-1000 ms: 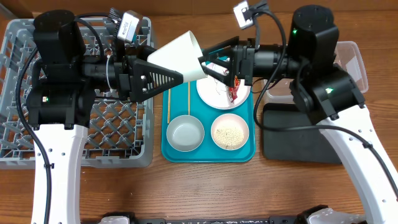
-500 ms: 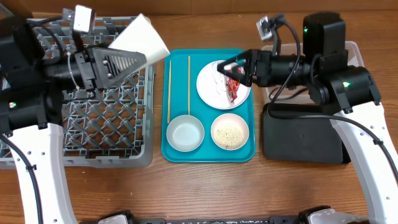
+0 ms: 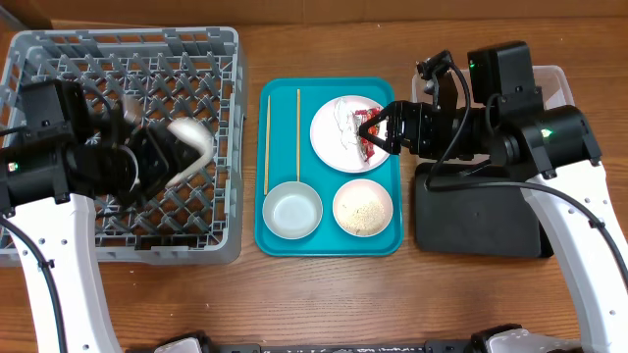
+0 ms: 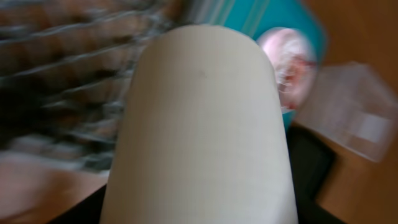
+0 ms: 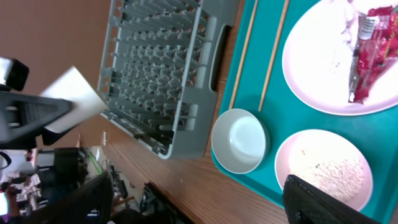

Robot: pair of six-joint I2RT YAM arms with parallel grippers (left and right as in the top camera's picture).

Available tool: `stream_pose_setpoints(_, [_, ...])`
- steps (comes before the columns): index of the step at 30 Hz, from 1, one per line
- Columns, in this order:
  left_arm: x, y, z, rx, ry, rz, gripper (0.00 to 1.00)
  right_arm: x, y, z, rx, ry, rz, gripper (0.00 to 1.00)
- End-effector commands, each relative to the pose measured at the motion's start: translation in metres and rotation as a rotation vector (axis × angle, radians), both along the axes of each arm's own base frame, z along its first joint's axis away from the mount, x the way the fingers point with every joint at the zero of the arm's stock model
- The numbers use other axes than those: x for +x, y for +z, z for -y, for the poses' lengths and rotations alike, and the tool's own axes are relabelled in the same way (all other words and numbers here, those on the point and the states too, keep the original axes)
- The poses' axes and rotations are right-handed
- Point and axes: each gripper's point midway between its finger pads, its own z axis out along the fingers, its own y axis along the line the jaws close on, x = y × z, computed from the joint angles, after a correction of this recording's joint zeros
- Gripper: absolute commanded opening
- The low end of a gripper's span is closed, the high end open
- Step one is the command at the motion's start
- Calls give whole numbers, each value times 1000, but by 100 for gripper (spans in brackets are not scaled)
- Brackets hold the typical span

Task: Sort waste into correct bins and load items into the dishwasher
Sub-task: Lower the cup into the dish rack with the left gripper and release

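Overhead: the blurred left gripper [image 3: 162, 162] grips the white cup [image 3: 188, 145] over the dish rack [image 3: 59, 59] at frame left. The right gripper [image 3: 378, 132] hangs above the plate [image 3: 334, 123] on the central tray [image 3: 294, 243].

Left wrist: the cup [image 4: 202, 124] fills the frame.

Right wrist: the fingers [image 5: 323, 202] stand wide apart, holding nothing; the red wrapper [image 5: 367, 50] lies top right.

White cup [image 4: 202, 124] up close, blurred tray [image 4: 268, 15] behind
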Motion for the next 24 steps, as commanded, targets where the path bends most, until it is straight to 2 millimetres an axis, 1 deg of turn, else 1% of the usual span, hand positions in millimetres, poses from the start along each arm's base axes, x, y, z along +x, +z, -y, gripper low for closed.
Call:
stream_pose_setpoints(1, [-43,-16,-98,530,260,-238,47,-7,10,-1,-21,19,52,89])
stream_pose_setpoints(2, [-51,-16,-106,574,301,-273,50,-8,9,-2,-23,22,51,89])
stream_pose_setpoints(3, [-55,-16,-110,595,323,-291,52,-8,9,-3,-23,25,50,89])
stream_pose_setpoints(7, [-56,-28,-111,586,353,-315,54,-10,9,-4,-24,30,47,89])
stream_pose_setpoints(8, [-55,-34,-108,569,345,-320,54,-11,8,-4,-25,30,43,89])
stream_pose_setpoints(9, [-50,-49,-101,520,320,-319,53,-11,7,-3,-31,27,37,89])
stream_pose_setpoints(16, [-31,-105,-67,328,202,-289,51,-11,4,0,-49,15,34,90])
stream_pose_setpoints(19, [-31,-125,-64,308,195,-300,51,-11,4,0,-48,16,34,90])
stream_pose_setpoints(20, [-31,-131,-63,306,193,-306,53,-11,4,0,-49,16,33,90])
stream_pose_setpoints(22, [-34,-141,-61,292,187,-324,54,-11,3,0,-50,16,29,90])
stream_pose_setpoints(24, [-35,-147,-56,267,179,-334,55,-11,3,0,-50,16,28,90])
